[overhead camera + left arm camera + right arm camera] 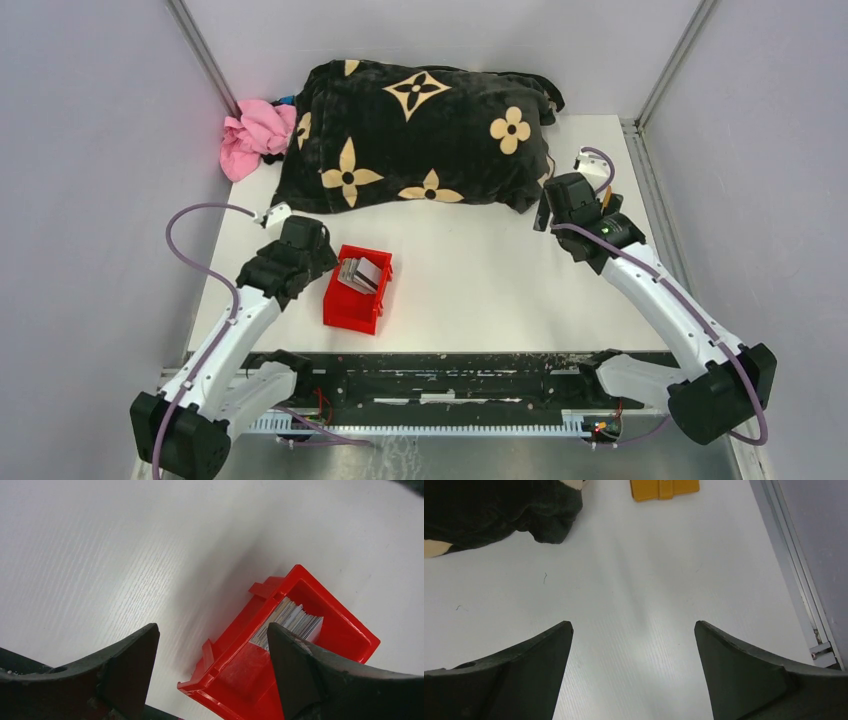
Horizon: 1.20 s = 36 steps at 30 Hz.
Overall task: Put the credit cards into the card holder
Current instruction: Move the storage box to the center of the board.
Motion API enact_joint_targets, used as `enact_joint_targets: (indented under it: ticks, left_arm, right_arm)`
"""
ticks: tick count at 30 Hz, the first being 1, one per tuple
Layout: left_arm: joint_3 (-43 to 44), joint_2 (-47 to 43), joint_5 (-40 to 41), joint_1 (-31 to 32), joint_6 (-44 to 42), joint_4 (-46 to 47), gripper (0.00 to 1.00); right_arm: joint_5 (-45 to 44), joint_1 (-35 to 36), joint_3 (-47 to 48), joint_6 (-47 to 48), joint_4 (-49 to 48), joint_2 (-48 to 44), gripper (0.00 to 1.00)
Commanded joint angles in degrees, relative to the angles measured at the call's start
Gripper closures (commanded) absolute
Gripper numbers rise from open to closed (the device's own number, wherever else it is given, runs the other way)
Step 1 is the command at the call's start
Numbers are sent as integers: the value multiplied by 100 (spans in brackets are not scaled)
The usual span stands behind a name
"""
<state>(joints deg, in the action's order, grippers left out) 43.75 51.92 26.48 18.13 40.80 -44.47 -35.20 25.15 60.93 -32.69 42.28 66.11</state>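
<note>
Cards (pixel 292 621) on edge in bin (pixel 226 652) | left end effector (pixel 211 631), right end effector (pixel 634 626) — released

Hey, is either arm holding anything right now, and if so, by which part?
Nothing is held. The left gripper is open near the red plastic bin of grey-silver cards; the right gripper is open over the white table.

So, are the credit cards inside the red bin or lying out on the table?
Inside. The credit cards stand together as a tilted stack, leaning at one end of the red bin, between its walls.
</note>
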Motion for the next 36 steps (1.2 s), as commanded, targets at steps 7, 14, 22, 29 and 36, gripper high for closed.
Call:
enact_joint_targets:
  ticks: [7,14,22,29,36]
  left_arm:
    - [306,618,-46,39,236,-11,16]
    - [251,804,-178,24,325,148,18]
    - [345,1199,-283,16,264,194,18]
    - [292,1411,-393,15,196,325,22]
    - [168,1389,-506,15,223,559,24]
  right_arm:
    - [-1065,-206,740,-156,45,1205,3]
    - [-738,-1054,1278,-148,-134,2328,2]
    - [-498,-1459,2257,334,-200,3554,1]
    - [-383,-1503,2585,354,-278,4095,0]
    - [-287,-1513,2726,385,-355,4367,0]
